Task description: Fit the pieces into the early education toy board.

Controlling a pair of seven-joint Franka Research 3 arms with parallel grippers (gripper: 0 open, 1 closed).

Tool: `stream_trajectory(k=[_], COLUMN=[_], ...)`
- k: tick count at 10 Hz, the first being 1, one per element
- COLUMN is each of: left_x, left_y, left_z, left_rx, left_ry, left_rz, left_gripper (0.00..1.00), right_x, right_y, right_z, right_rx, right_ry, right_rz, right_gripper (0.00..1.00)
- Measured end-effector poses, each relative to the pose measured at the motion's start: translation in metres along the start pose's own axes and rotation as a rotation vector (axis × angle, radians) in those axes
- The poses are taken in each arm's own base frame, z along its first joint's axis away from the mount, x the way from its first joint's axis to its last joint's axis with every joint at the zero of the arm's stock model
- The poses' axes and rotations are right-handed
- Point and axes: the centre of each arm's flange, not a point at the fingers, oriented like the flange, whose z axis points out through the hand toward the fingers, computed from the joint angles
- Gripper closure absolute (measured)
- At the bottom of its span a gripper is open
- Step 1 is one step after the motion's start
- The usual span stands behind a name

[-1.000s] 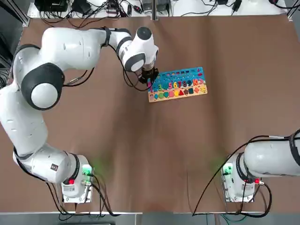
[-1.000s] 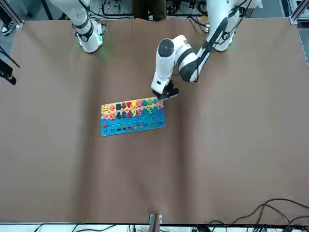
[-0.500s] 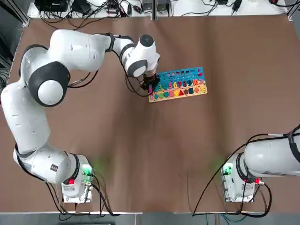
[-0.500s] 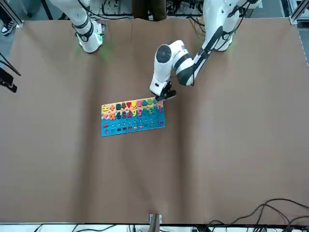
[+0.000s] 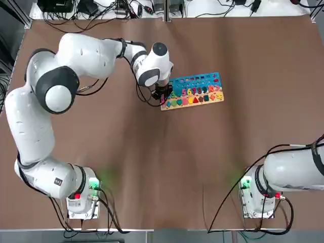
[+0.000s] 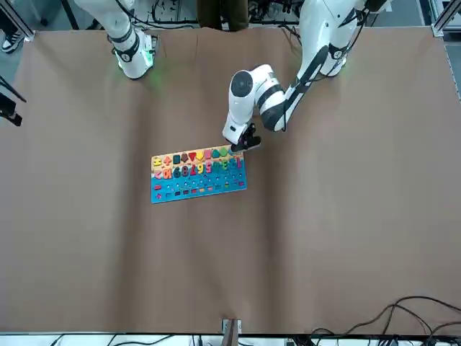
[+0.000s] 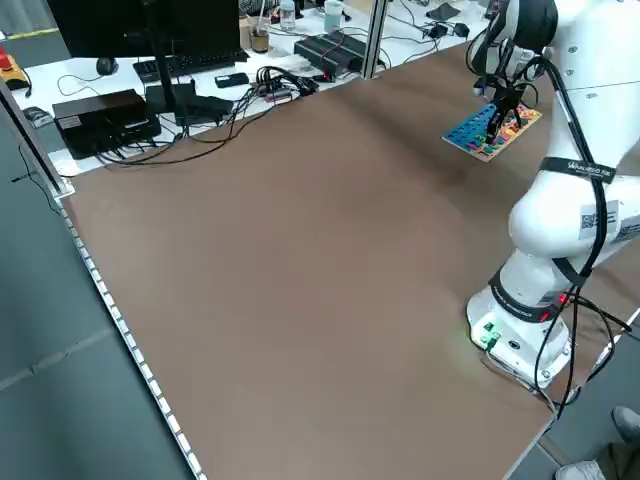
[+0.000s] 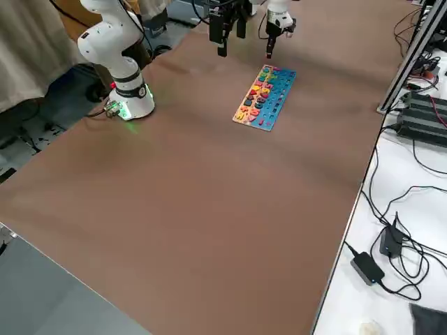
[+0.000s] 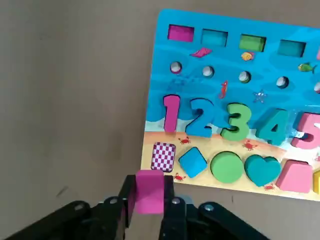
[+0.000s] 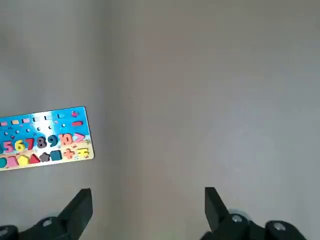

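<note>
I see a brown table (image 5: 167,167) spanning nearly the whole top view. Beyond its far edge, black cables (image 5: 101,9) tangle on a white surface. From the left side, a monitor (image 7: 140,25), a keyboard (image 7: 185,65) and a black box (image 7: 105,120) stand on a white bench. From the right side, a power adapter (image 8: 368,265) lies on a white bench.

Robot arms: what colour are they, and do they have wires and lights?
Both arms are glossy white with dark bands at the joints. The left arm has thin black cables running along it and a small label near its base. Each base glows green with a red light. The left gripper and right gripper have black fingers.
</note>
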Motion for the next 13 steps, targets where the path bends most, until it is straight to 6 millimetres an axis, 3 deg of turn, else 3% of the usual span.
stream_trajectory(k=[5, 8, 13], left_x=[0.000, 0.015, 0.015], left_y=[0.004, 0.001, 0.000], left_z=[0.007, 0.012, 0.026], left_rx=[-0.033, -0.060, -0.063], left_ry=[0.008, 0.031, 0.021], left_rz=[0.014, 0.004, 0.007], left_gripper=[0.74, 0.74, 0.74], right_x=[-0.003, -0.003, -0.002], right_y=[0.015, 0.015, 0.013], right_z=[0.000, 0.000, 0.000], right_rx=[0.000, 0.000, 0.001], right_ry=[-0.001, -0.001, -0.001], right_rz=[0.028, 0.028, 0.024], right_gripper=[0.01, 0.01, 0.01])
